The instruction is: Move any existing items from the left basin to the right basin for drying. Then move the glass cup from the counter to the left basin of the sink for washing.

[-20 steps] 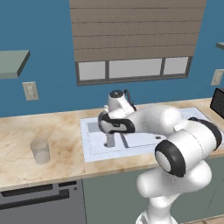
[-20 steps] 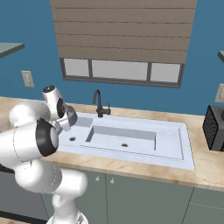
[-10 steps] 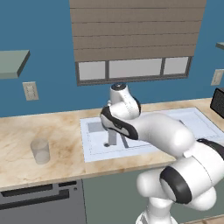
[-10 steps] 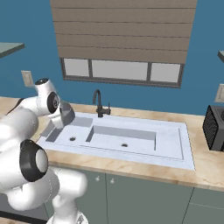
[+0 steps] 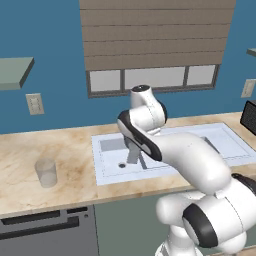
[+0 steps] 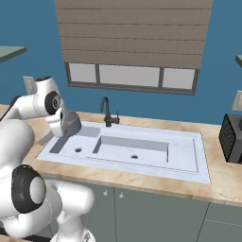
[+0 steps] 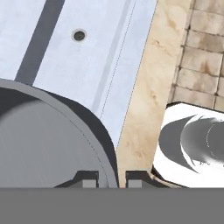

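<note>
Your tool (image 7: 111, 178) is clenching the rim of the dark-grey saucepan (image 7: 48, 140), holding it above the sink (image 7: 83, 65). The glass cup (image 5: 46, 172) is standing on the surface (image 5: 30, 165), well apart.

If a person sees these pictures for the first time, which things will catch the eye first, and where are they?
First comes the white arm, bent over the sink with its gripper closed on the rim of the dark-grey saucepan, lifted above the sink's left end. Next, the glass cup stands alone on the beige counter, left of the sink. The black faucet curves up behind the sink, below the window.
</note>
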You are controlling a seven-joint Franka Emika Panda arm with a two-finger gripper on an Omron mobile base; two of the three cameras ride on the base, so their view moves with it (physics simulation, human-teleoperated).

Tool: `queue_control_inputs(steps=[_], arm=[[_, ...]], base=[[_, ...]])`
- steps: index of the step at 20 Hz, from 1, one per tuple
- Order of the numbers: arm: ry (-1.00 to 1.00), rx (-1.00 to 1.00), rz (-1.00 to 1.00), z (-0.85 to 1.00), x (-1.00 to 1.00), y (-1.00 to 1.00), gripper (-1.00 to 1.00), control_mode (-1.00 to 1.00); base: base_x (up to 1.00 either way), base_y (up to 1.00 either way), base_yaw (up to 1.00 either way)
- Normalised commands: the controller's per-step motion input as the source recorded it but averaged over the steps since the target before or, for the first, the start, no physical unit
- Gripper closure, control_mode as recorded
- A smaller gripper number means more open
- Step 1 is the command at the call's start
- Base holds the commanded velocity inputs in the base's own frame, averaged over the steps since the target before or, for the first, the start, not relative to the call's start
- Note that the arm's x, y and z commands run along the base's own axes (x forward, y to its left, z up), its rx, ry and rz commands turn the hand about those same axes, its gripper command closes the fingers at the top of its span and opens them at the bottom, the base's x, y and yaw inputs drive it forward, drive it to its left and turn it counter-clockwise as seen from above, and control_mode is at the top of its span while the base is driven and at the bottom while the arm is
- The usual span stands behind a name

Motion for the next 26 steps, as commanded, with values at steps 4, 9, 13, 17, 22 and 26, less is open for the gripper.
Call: queue_control_inputs(steps=[4, 9, 13, 17, 22, 26], arm=[[0.12, 0.03, -0.14, 0.14, -0.46, -0.23, 1.00, -1.00], [0.11, 0.04, -0.13, 0.04, -0.50, -0.27, 1.00, -1.00], [0.08, 0.02, -0.10, 0.00, -0.34, -0.37, 1.00, -1.00], [0.04, 0.00, -0.08, 0.01, -0.11, -0.49, 1.00, -1.00], [0.01, 0.00, -0.10, 0.04, 0.00, -0.47, 1.00, -1.00], [0.00, 0.00, -0.12, 0.00, 0.00, -0.41, 1.00, -1.00]], base=[[0.00, 0.00, 0.00], [0.00, 0.00, 0.00], [0.00, 0.00, 0.00], [0.00, 0.00, 0.00], [0.00, 0.00, 0.00], [0.00, 0.00, 0.00]])
